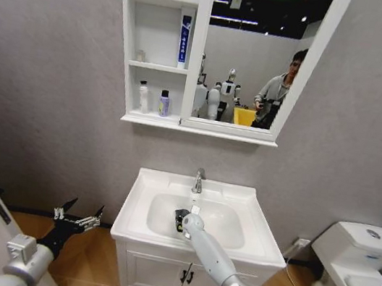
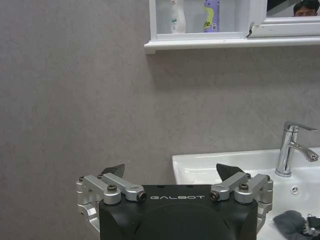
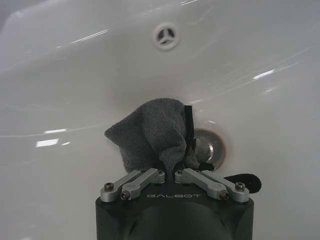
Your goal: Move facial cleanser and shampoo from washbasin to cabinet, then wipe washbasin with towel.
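Up close, right hand [image 3: 172, 172] pinches towel [image 3: 150, 135], seemingly beside drain [image 3: 210, 147].

Right claw [image 3: 174, 172] pinched (arm extended), left claw [image 1: 77, 221] spread

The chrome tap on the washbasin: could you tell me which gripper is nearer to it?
The right. The right gripper is inside the washbasin bowl just in front of the tap, clamping the towel; the left gripper hangs open off the basin's left side.
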